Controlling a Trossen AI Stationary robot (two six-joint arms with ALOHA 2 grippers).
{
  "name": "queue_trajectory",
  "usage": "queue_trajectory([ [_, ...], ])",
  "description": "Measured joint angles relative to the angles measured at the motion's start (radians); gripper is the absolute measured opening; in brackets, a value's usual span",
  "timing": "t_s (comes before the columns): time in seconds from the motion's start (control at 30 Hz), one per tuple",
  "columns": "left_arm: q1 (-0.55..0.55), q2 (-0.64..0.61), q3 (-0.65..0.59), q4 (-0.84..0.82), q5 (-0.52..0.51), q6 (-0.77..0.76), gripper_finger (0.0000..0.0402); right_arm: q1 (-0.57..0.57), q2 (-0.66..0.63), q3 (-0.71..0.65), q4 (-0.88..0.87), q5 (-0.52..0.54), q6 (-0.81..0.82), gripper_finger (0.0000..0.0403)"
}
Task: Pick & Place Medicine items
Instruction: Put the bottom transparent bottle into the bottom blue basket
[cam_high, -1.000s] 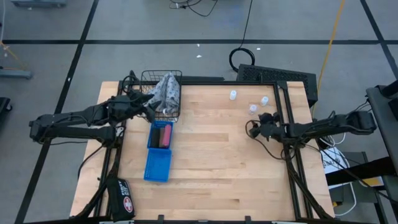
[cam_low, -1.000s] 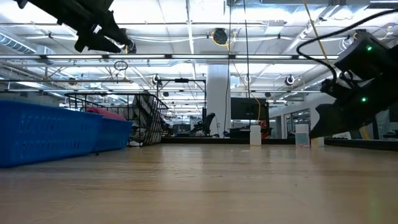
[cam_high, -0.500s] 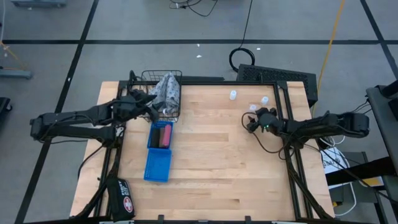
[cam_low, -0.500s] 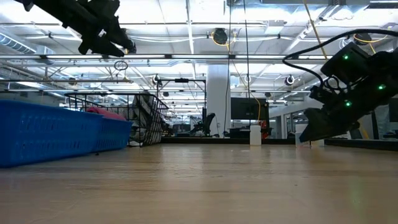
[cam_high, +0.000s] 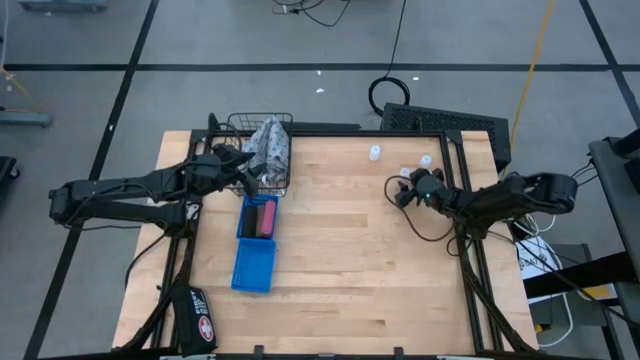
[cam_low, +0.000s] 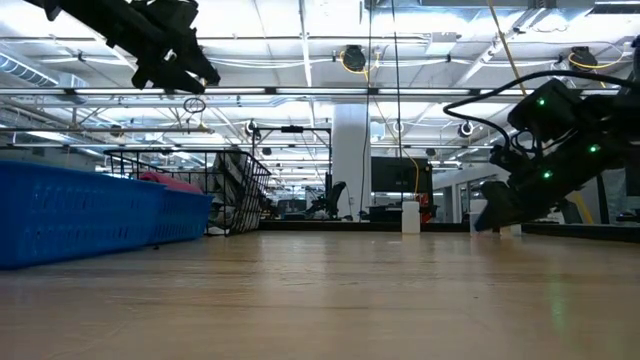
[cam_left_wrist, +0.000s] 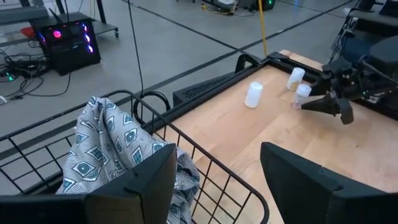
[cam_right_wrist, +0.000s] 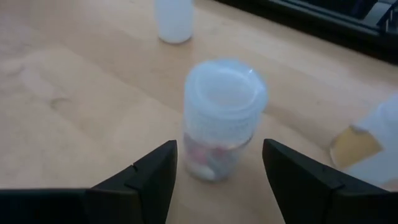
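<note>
Three small white round bottles stand upright on the table at the far right (cam_high: 375, 152) (cam_high: 426, 161) (cam_high: 407, 174). My right gripper (cam_high: 403, 188) is open, low over the table. In the right wrist view its fingers stand on either side of the nearest bottle (cam_right_wrist: 221, 118) without touching it. My left gripper (cam_high: 240, 165) is open and empty, held high beside a wire basket (cam_high: 262, 125) that holds the grey patterned cloth (cam_left_wrist: 118, 143). A black oblong container (cam_high: 254, 218) and a pink tube (cam_high: 268, 218) lie in a blue tray (cam_high: 258, 200).
A second flat blue tray (cam_high: 253, 265) lies just nearer than the first. A black pouch with a red mark (cam_high: 198, 318) sits at the near left corner. Black frame rails (cam_high: 455, 150) run along the right and far edges, close behind the bottles. The table's middle is bare wood (cam_high: 340, 250).
My right gripper has moved toward the far edge and a little left, closing in on the nearest white bottle, and has stayed low over the table. The bottles have kept still.
</note>
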Motion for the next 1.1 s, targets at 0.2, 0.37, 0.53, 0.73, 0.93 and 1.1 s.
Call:
queue_trajectory([
  [0.2, 0.0, 0.0, 0.0, -0.001, 0.0, 0.001, 0.0241, -0.029, 0.068, 0.0, 0.104, -0.08, -0.026, 0.0231],
  [0.37, 0.0, 0.0, 0.0, -0.001, 0.0, 0.001, 0.0241, -0.047, 0.129, 0.001, 0.147, -0.101, -0.039, 0.0225],
  [0.53, 0.0, 0.0, 0.0, -0.001, 0.006, -0.002, 0.0241, -0.052, 0.165, 0.002, 0.175, -0.102, -0.038, 0.0185],
  [0.73, 0.0, 0.001, 0.0, 0.01, 0.007, 0.002, 0.0241, -0.052, 0.186, 0.001, 0.243, -0.101, -0.059, 0.0127],
  [0.93, 0.0, 0.0, 0.0, 0.043, 0.007, 0.002, 0.0241, -0.052, 0.187, 0.001, 0.267, -0.103, -0.086, 0.013],
  [1.1, 0.0, 0.0, 0.0, 0.059, 0.007, -0.008, 0.0241, -0.03, 0.187, 0.001, 0.287, -0.232, -0.084, 0.0134],
])
